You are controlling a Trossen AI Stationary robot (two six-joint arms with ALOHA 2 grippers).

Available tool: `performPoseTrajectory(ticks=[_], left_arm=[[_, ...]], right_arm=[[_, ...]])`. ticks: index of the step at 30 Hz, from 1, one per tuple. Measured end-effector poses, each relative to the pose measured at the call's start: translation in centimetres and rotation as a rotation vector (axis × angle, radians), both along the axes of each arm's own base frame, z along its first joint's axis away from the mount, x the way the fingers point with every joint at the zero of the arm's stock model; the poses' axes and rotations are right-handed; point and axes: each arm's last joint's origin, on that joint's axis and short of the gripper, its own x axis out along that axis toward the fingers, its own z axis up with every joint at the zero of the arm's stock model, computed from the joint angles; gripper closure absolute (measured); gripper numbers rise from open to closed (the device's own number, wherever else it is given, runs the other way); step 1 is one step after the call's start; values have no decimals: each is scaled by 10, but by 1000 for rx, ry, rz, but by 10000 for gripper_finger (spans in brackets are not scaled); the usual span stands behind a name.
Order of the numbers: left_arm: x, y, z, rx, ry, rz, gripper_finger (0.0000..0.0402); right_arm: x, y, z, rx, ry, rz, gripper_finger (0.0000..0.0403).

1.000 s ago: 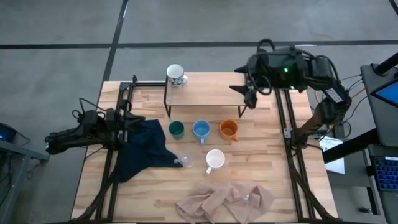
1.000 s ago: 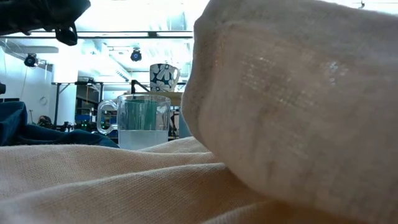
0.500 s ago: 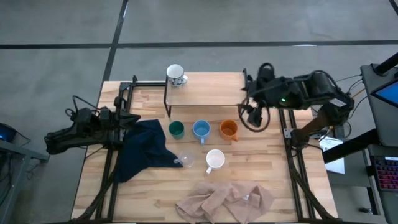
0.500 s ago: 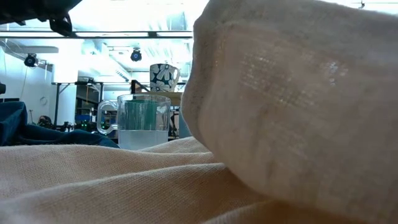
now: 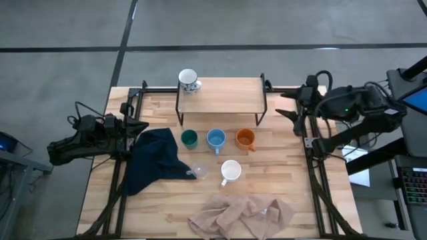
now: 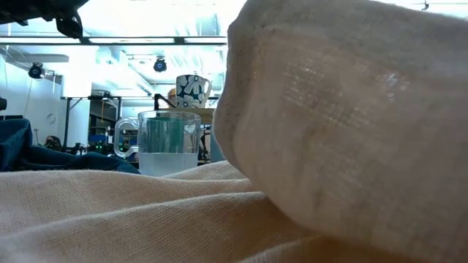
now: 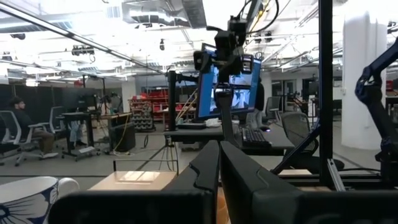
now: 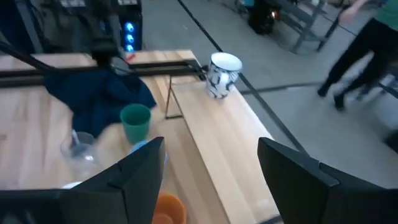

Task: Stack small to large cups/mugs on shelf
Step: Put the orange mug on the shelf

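shelf: far middle of the surface; only the patterned mug is on it, at its left end.
other mugs: green mug, blue mug and orange mug in a row just near-side of the shelf. White mug and glass cup nearer still. None stacked yet.
cloths: dark blue cloth left of the row, its edge right by the glass cup. Beige cloth at the near edge.
my right gripper: at the right rail, level with the shelf's right end, fingers spread wide, empty.
my left gripper: parked at the left rail by the blue cloth, fingers closed on nothing.
risk 1: my guess is the glass cup is the worst pick. It is clear, and a grab could snag the cloth edge and drag it.
risk 2: orange mug sits close under the shelf's right leg; a low reach from my side could clip the leg and shake the patterned mug.
risk 3: row mugs stand close together; wide fingers going for one could knock its neighbour.
views: only high view gives the full layout. Low view is mostly blocked by the beige cloth, showing the glass cup, green mug behind it, patterned mug, some dark blue cloth and a bit of an arm. Right wrist view shows the shelf top lengthwise and bare up to the patterned mug. Left wrist view shows my closed fingers and the patterned mug's rim at its corner, plus the shelf top, a bit of the orange mug, my right arm and the room.
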Motion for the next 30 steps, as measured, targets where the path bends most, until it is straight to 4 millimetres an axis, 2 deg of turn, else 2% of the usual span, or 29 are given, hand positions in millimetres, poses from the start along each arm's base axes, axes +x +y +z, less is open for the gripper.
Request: performPoseTrajectory(ticks=[5,11,30], left_arm=[[0,0,0,-5,0,-1,402],[-1,0,2,-4,-7,-2,402],[-1,0,1,-5,-6,-1,402]], right_arm=[[-13,-2,-25,20,-42,0,153],[-16,-3,-53,49,-73,-6,150],[-6,-1,-125,130,-156,-34,154]])
